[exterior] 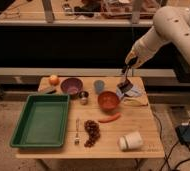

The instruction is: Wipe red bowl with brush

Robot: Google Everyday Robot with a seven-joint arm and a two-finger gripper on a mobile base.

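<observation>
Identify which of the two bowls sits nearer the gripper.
The red bowl, right of the purple bowl; the gripper, holding the brush, hangs above the right rear of the table.

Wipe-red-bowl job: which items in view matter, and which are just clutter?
In the job:
red bowl
brush, hanging from the shut gripper high over the table's far edge

Lying about:
purple bowl
steel cup
blue-grey cup
orange fruit
green tray
fork
grapes
chili pepper
white cup, on its side

The gripper [128,64] (brush [124,80] in it) hovers above the table [143,122], right of the rightmost bowl [108,100].
</observation>
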